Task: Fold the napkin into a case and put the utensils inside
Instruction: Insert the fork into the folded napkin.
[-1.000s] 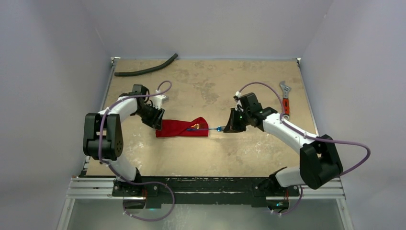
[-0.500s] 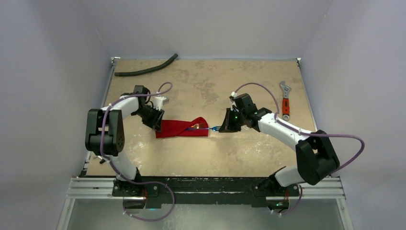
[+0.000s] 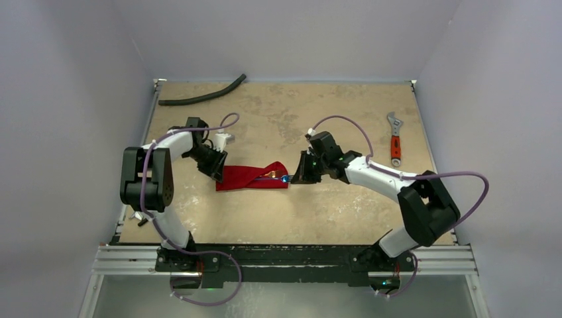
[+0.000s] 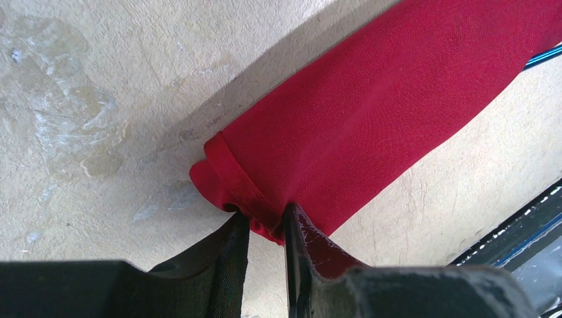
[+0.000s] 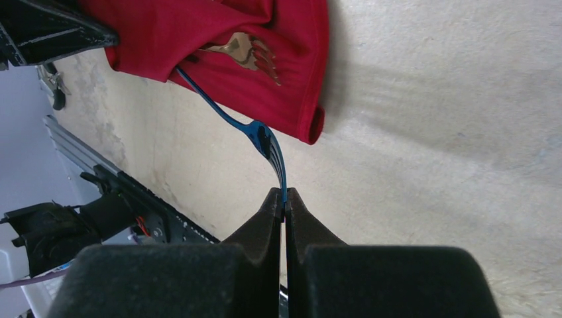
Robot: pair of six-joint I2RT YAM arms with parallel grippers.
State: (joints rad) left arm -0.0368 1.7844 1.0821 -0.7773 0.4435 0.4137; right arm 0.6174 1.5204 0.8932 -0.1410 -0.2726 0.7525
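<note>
- The table (image 3: 278, 218) carried the red case (image 3: 252, 177), lying left to right near its middle.
- The left gripper (image 4: 265, 222) pinched the case's left end between narrowly parted fingers.
- The right gripper (image 5: 283, 199), clamped tight on the blue fork (image 5: 262, 136) by its tines, had moved left since earlier. The fork's handle sat deeper in the case's right mouth, beside a gold fork (image 5: 242, 52).

A black hose (image 3: 199, 99) lies far left, an orange-handled wrench (image 3: 395, 139) right

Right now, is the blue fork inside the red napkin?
Partly: the fork has its handle inside the napkin case, tines outside in the right gripper.
</note>
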